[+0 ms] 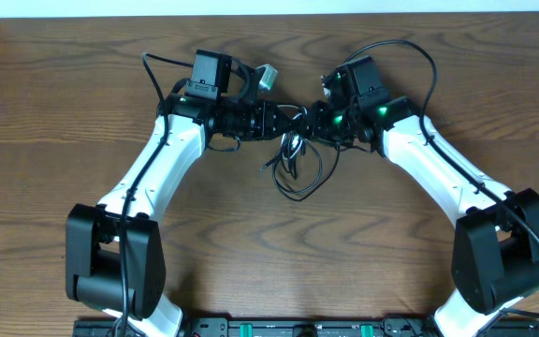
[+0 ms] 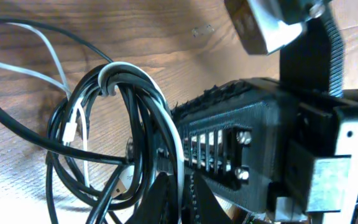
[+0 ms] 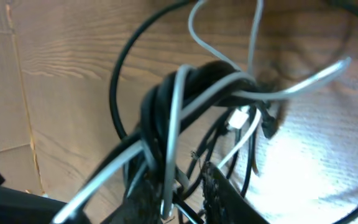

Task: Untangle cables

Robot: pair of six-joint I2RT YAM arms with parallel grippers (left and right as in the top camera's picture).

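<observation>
The black cable (image 1: 304, 190) and the white cable hang as one tangled bundle between my two grippers at the table's middle back, with loops resting on the wood. My left gripper (image 1: 284, 120) is shut on the bundle from the left. In the left wrist view the black coils (image 2: 61, 144) and white cable (image 2: 113, 68) run into its fingers (image 2: 182, 202). My right gripper (image 1: 313, 123) is closing on the same bundle from the right. Its fingers (image 3: 182, 202) are closing on white strands (image 3: 291, 91) wrapped over the black knot (image 3: 166, 93). A white plug (image 3: 238, 118) shows in the tangle.
A small grey part is mounted on the left gripper. Thick black arm wires arc above both wrists (image 1: 419, 56). The right gripper's black body (image 2: 253, 137) fills the right of the left wrist view.
</observation>
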